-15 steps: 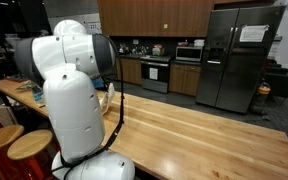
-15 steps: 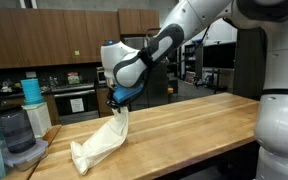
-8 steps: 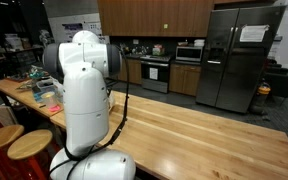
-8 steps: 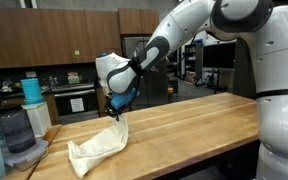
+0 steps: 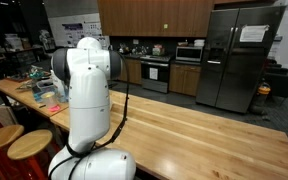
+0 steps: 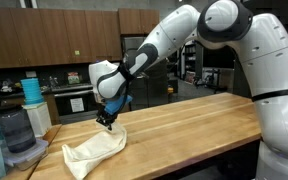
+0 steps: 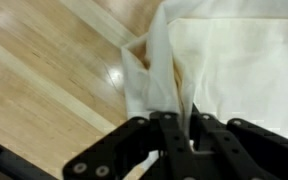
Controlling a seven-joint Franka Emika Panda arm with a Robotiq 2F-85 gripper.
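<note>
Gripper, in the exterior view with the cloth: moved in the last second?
Yes. The gripper, shut on the cloth, went left and down, nearer the oven behind.

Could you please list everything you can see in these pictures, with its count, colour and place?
cloth: one, cream, crumpled on the table, one corner pinched in the hand
table: one, light wood, long, under the cloth
refrigerator: one, steel grey, at the back wall
stove: one, steel and black, below the cabinets
microwave: one, silver, beside the refrigerator
cabinets: a row, brown wood, along the back wall
stools: three, light wood, by the table's end
stacked cups: one stack, blue, past the table's end
arm: one, white, reaching over the table
hand: one, black, shut on the cloth's corner
</note>
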